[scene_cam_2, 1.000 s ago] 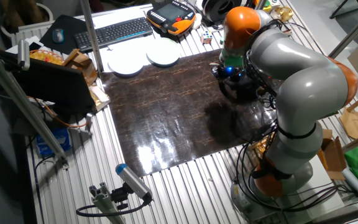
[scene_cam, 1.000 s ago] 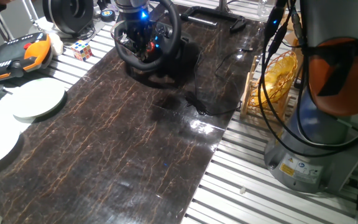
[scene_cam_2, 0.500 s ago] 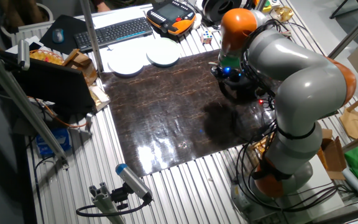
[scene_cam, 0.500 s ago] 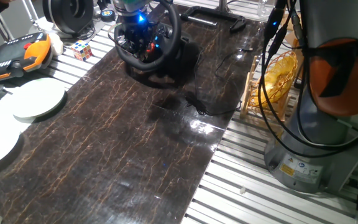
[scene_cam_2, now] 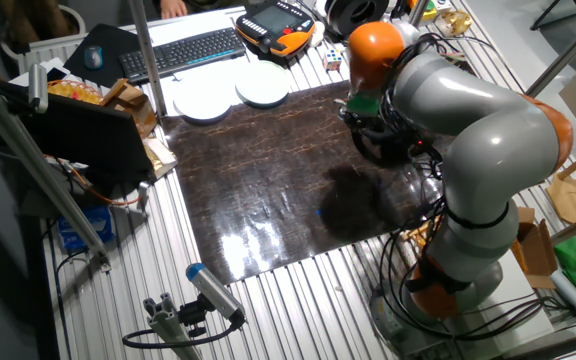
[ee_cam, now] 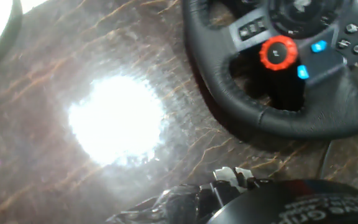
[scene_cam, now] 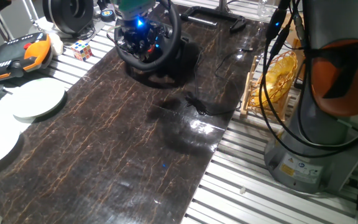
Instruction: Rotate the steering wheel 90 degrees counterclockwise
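The steering wheel (scene_cam: 151, 43) is a black racing wheel with a thick rim, standing on its black base at the far end of the dark marbled table (scene_cam: 123, 143). It also shows in the other fixed view (scene_cam_2: 386, 145). In the hand view its rim (ee_cam: 272, 115) fills the upper right, with a red knob (ee_cam: 278, 53) and blue-lit buttons on the hub. My gripper (scene_cam: 135, 22), lit blue, hovers at the wheel's front upper left, under the orange joint (scene_cam_2: 370, 45). Its fingers are hidden, so I cannot tell if it is open or shut.
Beside the table's left edge lie a Rubik's cube (scene_cam: 82, 48), an orange and black pendant (scene_cam: 14, 55), two white plates (scene_cam: 39, 99) and a black hollow ring (scene_cam: 70, 12). A cable (scene_cam: 204, 106) trails from the wheel. A yellow wire basket (scene_cam: 275, 78) stands beside the robot base (scene_cam: 309, 155).
The hand and the orange joint have shifted a little down and to the left at the wheel. The arm's shadow on the table has moved. The wheel looks unchanged.
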### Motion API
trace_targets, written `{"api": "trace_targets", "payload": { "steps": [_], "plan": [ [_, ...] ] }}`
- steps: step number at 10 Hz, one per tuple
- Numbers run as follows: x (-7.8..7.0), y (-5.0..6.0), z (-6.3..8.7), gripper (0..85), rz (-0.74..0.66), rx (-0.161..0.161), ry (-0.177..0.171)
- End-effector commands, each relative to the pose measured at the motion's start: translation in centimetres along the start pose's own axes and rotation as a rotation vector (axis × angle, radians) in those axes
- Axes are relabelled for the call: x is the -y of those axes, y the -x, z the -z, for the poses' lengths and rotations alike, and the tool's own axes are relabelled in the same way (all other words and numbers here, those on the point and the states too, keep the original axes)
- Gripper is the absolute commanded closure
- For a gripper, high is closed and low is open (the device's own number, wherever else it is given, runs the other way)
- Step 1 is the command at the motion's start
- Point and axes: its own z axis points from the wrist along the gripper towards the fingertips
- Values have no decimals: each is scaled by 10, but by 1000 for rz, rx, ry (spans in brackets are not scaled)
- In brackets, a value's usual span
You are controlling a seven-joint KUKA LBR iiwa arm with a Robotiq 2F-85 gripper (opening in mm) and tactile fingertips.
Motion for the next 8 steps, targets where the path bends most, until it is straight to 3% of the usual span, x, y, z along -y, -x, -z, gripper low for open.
{"api": "trace_targets", "payload": {
  "steps": [1,3,4,6,8],
  "plan": [
    [-1,2,-2,843,-175,8,-27],
    [-4,6,-7,843,-378,79,-55],
    [-4,8,-10,843,-464,93,-66],
    [5,13,-14,843,-581,81,-107],
    [18,16,-17,843,-670,16,-175]
  ]
}}
